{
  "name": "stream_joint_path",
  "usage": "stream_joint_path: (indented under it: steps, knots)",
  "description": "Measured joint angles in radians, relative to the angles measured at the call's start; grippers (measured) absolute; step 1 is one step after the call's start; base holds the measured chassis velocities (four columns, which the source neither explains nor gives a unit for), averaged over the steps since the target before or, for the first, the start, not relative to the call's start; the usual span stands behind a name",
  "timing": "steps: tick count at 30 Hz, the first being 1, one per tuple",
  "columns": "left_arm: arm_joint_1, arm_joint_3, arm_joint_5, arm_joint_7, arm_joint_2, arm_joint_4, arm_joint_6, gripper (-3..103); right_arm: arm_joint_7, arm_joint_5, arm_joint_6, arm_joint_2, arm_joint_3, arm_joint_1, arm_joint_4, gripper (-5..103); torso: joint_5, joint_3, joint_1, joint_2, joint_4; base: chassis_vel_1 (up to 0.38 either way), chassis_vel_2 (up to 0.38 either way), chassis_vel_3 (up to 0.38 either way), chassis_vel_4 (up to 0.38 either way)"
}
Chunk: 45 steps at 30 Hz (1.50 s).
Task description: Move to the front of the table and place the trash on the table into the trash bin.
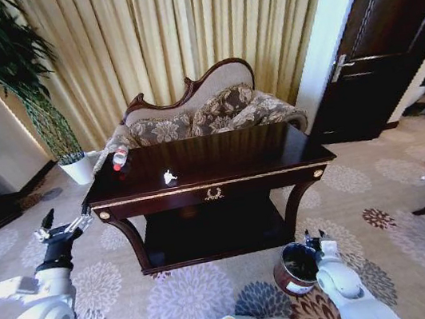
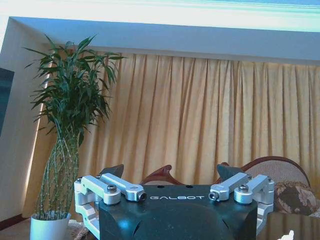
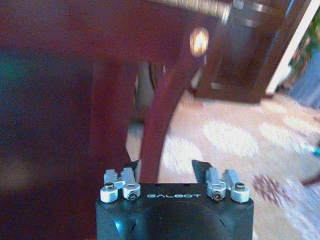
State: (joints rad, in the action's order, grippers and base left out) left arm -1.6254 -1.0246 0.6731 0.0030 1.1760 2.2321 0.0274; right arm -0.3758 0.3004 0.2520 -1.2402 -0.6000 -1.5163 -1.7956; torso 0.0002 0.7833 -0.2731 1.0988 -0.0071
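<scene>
The left gripper [image 1: 63, 226] hangs with its fingers spread, empty, just off the left end of the table [image 1: 278, 167], above the level of the tabletop. The right gripper [image 1: 315, 238] is low on the right, fingers apart and holding nothing, directly beside the trash bin [image 1: 292, 271], which stands on the patterned carpet [image 1: 194, 300] in front of the table's right leg. The dark glossy tabletop carries two pieces of trash: one clear bottle with a red cap [image 1: 119, 159] lying near the back left corner, and one crumpled white paper bit [image 1: 169, 178] near the front edge, left of centre. Both lie well apart from the right gripper and nearer the left one. Behind the table stand a sofa [image 1: 213, 111], gold curtains [image 1: 175, 28] and one potted plant [image 1: 47, 113]; a dark door [image 1: 388, 42] is at right
</scene>
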Motion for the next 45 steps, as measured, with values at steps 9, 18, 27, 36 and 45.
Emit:
stream_joint_path:
  steps: [9,18,27,36,45]
  knots:
    - [-0.007,0.001,-0.003,0.005,0.002,0.000,-0.004,100,0.139,0.129,-0.090,0.064,0.006,-0.032,-0.333,87,-0.0004,0.000,0.000,0.000,0.0002,0.000,0.000,0.000,0.000]
    - [-0.015,0.003,-0.005,0.007,-0.007,0.004,-0.007,100,0.210,0.212,-0.109,0.076,-0.019,-0.132,-0.621,100,-0.0003,0.000,0.000,0.000,0.0001,0.000,0.000,0.000,0.000]
    - [-0.018,0.004,-0.006,0.008,-0.011,0.019,-0.006,100,0.242,0.166,-0.114,0.062,-0.044,-0.149,-0.625,100,-0.0001,0.000,0.000,0.000,0.0002,0.000,0.000,0.000,0.000]
    - [-0.023,0.003,-0.011,0.008,-0.008,0.029,-0.003,100,0.242,0.131,-0.107,0.059,-0.049,-0.150,-0.611,100,-0.0002,0.000,0.000,0.000,0.0001,0.000,0.000,0.000,0.000]
    - [-0.022,0.004,-0.018,0.008,-0.002,0.031,-0.003,100,0.241,0.131,-0.104,0.068,-0.050,-0.136,-0.600,100,-0.0002,0.000,0.000,0.000,0.0001,-0.043,0.054,0.034,-0.045]
